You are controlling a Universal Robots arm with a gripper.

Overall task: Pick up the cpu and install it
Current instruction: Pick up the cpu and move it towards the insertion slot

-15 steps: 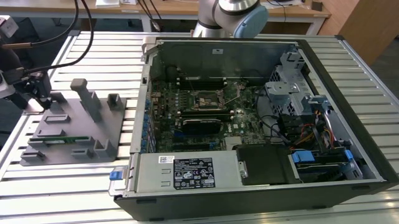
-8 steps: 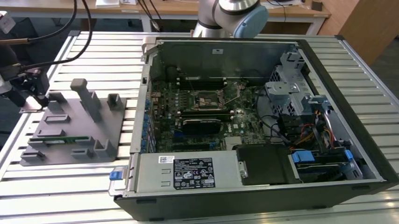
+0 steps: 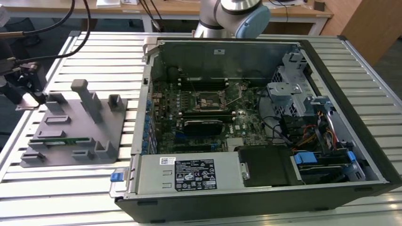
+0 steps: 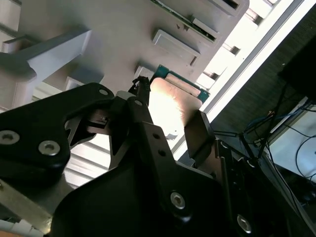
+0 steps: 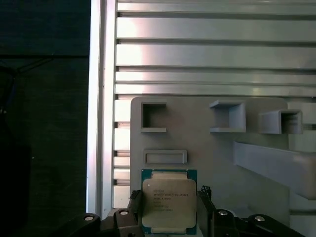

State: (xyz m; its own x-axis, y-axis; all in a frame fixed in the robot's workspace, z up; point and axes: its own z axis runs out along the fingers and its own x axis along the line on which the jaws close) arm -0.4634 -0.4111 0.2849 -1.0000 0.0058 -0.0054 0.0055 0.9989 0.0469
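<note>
The cpu (image 5: pixel 169 202) is a flat square chip with a shiny metal top and a thin green edge. It sits between the two black fingers of my gripper (image 5: pixel 169 195), which press on its opposite edges. In the second wrist view the cpu (image 4: pixel 174 102) glares brightly in the gripper (image 4: pixel 169 109), a little above the grey fixture plate (image 4: pixel 98 19). In the exterior view the gripper (image 3: pixel 24 92) hangs at the far corner of that plate (image 3: pixel 75 127), on the exterior view's left. The black socket (image 3: pixel 210 100) lies on the motherboard inside the open computer case (image 3: pixel 358 127).
A long green memory stick (image 3: pixel 60 140) lies in a slot of the fixture plate, among upright grey posts (image 3: pixel 84 96). The slatted metal table (image 3: pixel 63 193) ends close to the gripper. The arm's base (image 3: pixel 232 14) stands behind the case. Cables and drive cages fill the case's right side.
</note>
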